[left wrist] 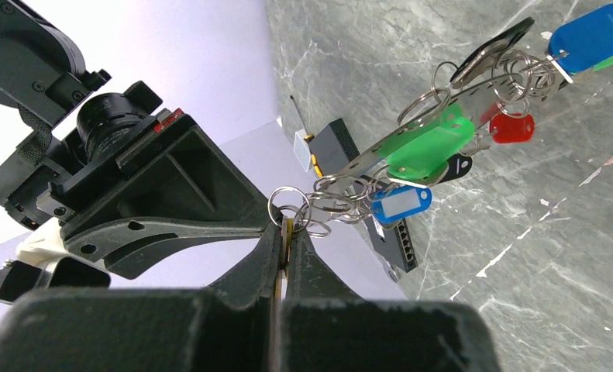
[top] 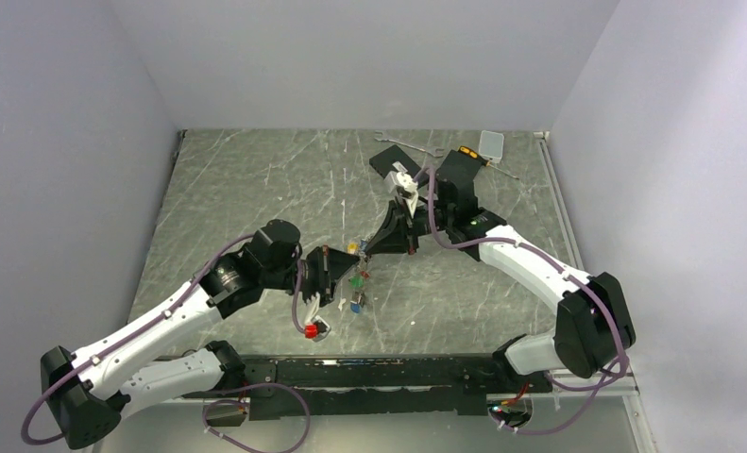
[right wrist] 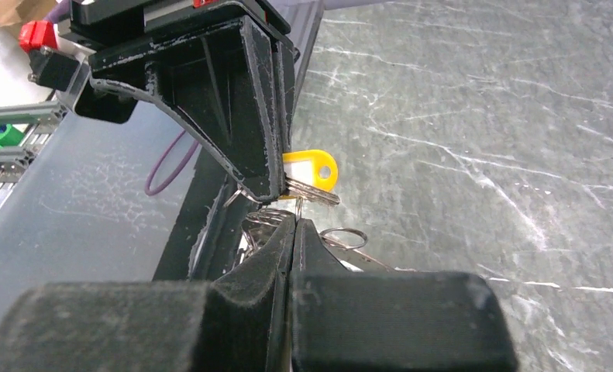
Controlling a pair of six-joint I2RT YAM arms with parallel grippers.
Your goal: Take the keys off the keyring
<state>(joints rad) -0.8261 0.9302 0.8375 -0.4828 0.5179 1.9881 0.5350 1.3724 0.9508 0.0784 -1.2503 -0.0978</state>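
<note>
- Closest in, the left claw (left wrist: 287, 229) is clamped shut on the edge of the yellow key (right wrist: 312, 170), whose holed end pokes out beyond its tips.
- Meeting it tip to tip, the right claw (right wrist: 295, 223) is pressed fully closed. A thin wire loop runs into its tips, but I cannot tell whether it is pinched.
- From the left claw's tips the keys (left wrist: 427, 143) and keyring (left wrist: 369, 161) string out in one line over the table (left wrist: 520, 271). Their long axis points away, ahead and to the claw's right, with the blue key (left wrist: 594, 35) farthest out.
</note>
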